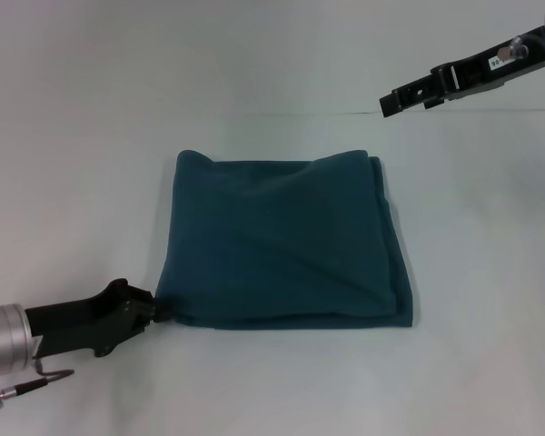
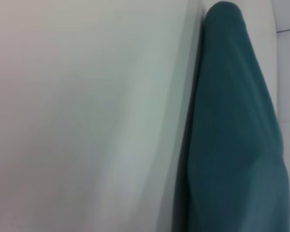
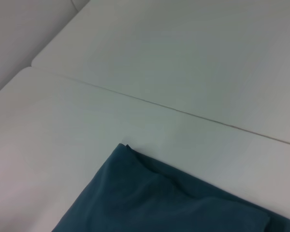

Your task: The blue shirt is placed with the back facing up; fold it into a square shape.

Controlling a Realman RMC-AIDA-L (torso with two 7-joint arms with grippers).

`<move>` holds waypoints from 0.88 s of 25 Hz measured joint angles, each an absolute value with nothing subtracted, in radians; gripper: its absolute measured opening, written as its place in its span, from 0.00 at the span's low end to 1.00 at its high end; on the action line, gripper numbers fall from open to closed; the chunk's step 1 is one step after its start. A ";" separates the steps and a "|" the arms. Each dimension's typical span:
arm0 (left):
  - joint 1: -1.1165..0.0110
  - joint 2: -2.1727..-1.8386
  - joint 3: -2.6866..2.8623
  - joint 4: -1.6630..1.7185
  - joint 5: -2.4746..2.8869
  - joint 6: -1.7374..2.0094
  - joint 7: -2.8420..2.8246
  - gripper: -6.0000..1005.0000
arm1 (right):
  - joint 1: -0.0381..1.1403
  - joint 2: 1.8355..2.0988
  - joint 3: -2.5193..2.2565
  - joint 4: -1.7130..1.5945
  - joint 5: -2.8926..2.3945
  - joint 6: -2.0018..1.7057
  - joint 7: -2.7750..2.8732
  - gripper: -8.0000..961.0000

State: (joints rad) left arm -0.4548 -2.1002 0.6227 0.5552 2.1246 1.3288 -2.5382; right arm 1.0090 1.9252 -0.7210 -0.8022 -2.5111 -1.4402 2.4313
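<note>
The dark teal-blue knit shirt (image 1: 286, 241), folded into a rough square, lies mid-desk (image 1: 82, 163). The left hand (image 1: 151, 309) touches its near-left corner, grip unclear. The right hand (image 1: 387, 102) hovers toward the far-right, grip unclear.

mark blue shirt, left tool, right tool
blue shirt (image 1: 286, 241): head view, middle of the folded cloth.
left tool (image 1: 154, 309): head view, tip at the shirt's near-left corner.
right tool (image 1: 388, 103): head view, tip, raised beyond the shirt.

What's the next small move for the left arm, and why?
Probably release and back the left end effector away. The blue shirt already lies folded in a rough square, that end effector sits at its near left corner, and the right end effector hangs clear.
</note>
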 joint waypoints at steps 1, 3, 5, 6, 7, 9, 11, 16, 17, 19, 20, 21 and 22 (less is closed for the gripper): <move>-0.455 -2.098 0.620 0.559 2.125 1.341 -2.536 0.12 | 1.010 1.925 -0.721 -0.802 -2.511 -1.440 2.431 0.94; -0.455 -2.094 0.620 0.563 2.130 1.360 -2.531 0.13 | 1.012 1.926 -0.721 -0.802 -2.511 -1.440 2.431 0.94; -0.455 -2.090 0.619 0.574 2.153 1.389 -2.522 0.13 | 1.014 1.927 -0.722 -0.802 -2.511 -1.442 2.429 0.94; -0.452 -2.090 0.617 0.584 2.168 1.399 -2.519 0.14 | 1.014 1.927 -0.723 -0.802 -2.511 -1.443 2.429 0.94; -0.448 -2.090 0.615 0.593 2.180 1.406 -2.517 0.14 | 1.014 1.927 -0.723 -0.802 -2.511 -1.446 2.429 0.94; -0.428 -2.087 0.605 0.635 2.209 1.425 -2.511 0.15 | 1.011 1.926 -0.719 -0.802 -2.502 -1.452 2.429 0.94; -0.406 -2.083 0.562 0.684 2.203 1.459 -2.487 0.23 | 1.001 1.922 -0.714 -0.800 -2.470 -1.458 2.428 0.95; -0.390 -2.085 0.397 0.741 2.013 1.724 -2.142 0.45 | 0.910 1.873 -0.678 -0.741 -2.240 -1.488 2.416 0.95; -0.395 -2.083 0.391 0.742 1.994 1.751 -2.085 0.47 | 0.880 1.860 -0.668 -0.721 -2.206 -1.488 2.416 0.95; -0.421 -2.068 0.393 0.742 1.991 1.768 -2.010 0.51 | 0.828 1.843 -0.655 -0.695 -2.171 -1.482 2.417 0.95; -0.435 -2.057 0.399 0.740 2.007 1.764 -2.006 0.53 | 0.793 1.837 -0.650 -0.690 -2.161 -1.482 2.410 0.95; -0.450 -2.047 0.402 0.739 2.020 1.761 -2.013 0.55 | 0.767 1.836 -0.649 -0.694 -2.160 -1.487 2.391 0.95; -0.476 -2.033 0.417 0.739 2.051 1.762 -2.020 0.58 | 0.737 1.839 -0.648 -0.702 -2.158 -1.494 2.361 0.94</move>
